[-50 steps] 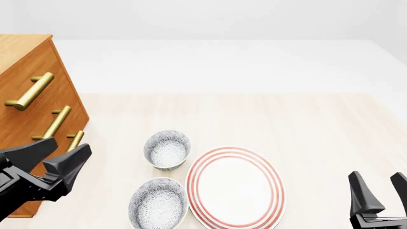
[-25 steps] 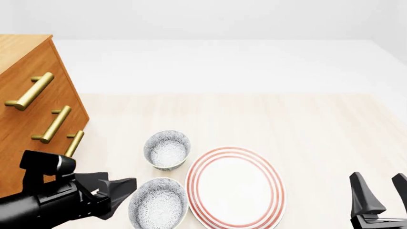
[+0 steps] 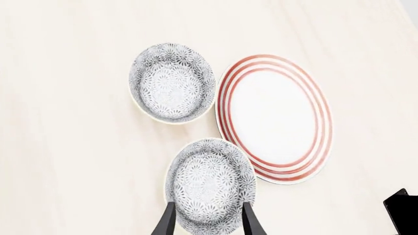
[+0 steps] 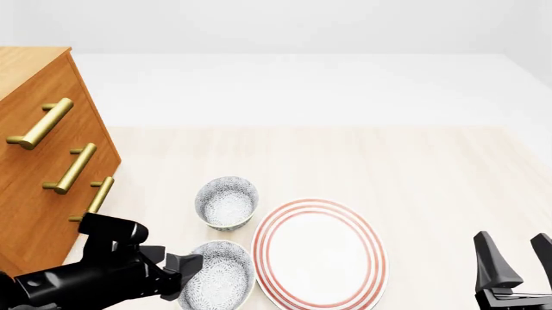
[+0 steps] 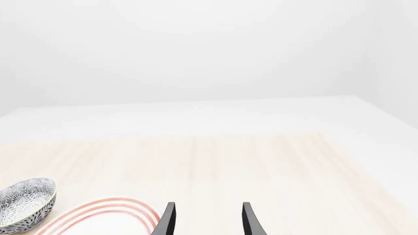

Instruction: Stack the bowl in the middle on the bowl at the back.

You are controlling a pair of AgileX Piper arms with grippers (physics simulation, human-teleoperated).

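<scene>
Left gripper (image 3: 203, 223): jaws spread, one finger on each side of the near bowl (image 3: 210, 183), not pinching it. Whether the fingers touch its rim cannot be told. This bowl sits on the wooden table (image 4: 414, 174), just beside the plate (image 4: 319, 253). The far bowl (image 4: 227, 202) lies beyond the jaws, apart from the near one. Right gripper (image 4: 516, 268): jaws spread, holding nothing, well apart from both bowls, with the plate between. A dresser (image 4: 43, 148) stands beside the left arm.
</scene>
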